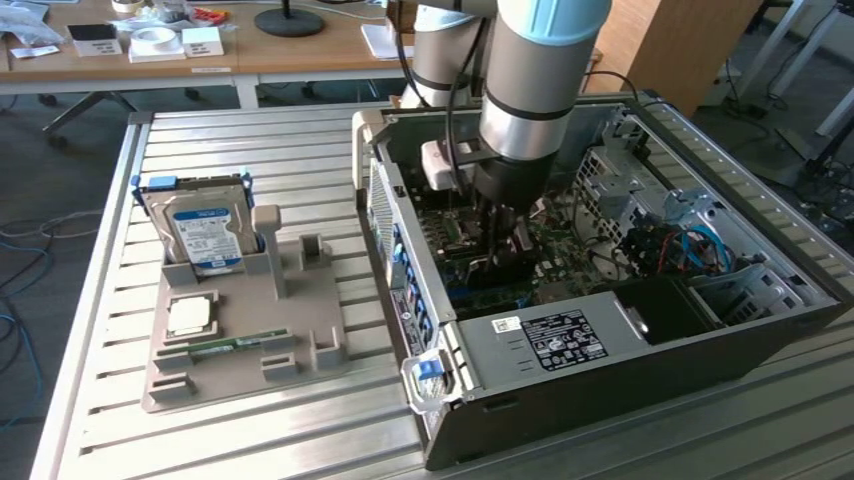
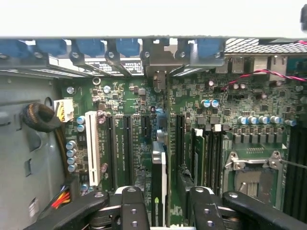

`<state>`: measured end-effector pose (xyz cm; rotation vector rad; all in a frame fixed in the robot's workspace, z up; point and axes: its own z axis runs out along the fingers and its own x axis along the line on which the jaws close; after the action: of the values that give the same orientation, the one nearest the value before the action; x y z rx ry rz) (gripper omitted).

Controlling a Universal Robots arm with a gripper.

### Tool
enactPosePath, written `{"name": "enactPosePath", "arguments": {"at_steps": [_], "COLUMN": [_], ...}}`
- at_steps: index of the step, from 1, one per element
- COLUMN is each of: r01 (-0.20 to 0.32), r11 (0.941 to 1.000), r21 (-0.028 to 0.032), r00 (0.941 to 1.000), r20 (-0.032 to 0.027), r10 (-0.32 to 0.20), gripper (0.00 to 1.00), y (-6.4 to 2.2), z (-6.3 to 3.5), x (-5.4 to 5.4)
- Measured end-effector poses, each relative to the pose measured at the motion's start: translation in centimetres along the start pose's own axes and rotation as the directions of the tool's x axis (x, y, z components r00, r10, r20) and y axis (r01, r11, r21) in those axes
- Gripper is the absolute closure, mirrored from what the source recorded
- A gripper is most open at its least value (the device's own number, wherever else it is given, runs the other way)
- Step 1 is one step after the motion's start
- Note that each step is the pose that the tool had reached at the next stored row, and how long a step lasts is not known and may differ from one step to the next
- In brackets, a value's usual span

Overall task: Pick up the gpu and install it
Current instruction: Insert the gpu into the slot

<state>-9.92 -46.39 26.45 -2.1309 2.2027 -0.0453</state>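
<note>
Installation looks close to done: the gpu (image 2: 159, 182), a thin black card seen edge-on, stands upright in a slot of the green motherboard (image 2: 201, 110) inside the open black computer case (image 1: 747, 330). The black two-finger gripper (image 2: 161, 208) straddles the card's top edge, and whether the pads press it I cannot tell. Full seating cannot be judged. On the grey plastic parts tray (image 1: 314, 350), the card's stand is vacant.
</note>
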Motion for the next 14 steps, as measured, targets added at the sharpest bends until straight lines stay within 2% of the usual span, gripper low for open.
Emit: {"name": "enactPosePath", "arguments": {"at_steps": [6,12,14], "r01": [0.000,0.000,0.000], "r11": [1.0000,1.0000,1.0000], "r21": [0.0000,-0.0001,-0.0024], "r00": [1.0000,1.0000,1.0000], "r20": [0.0001,0.0001,-0.0002], "r10": [0.000,0.000,0.000], "gripper": [0.60,0.60,0.60], "y": [-0.18,-0.19,-0.24], "z": [-1.12,-1.12,-1.13], "x": [-0.04,-0.04,-0.04]}}
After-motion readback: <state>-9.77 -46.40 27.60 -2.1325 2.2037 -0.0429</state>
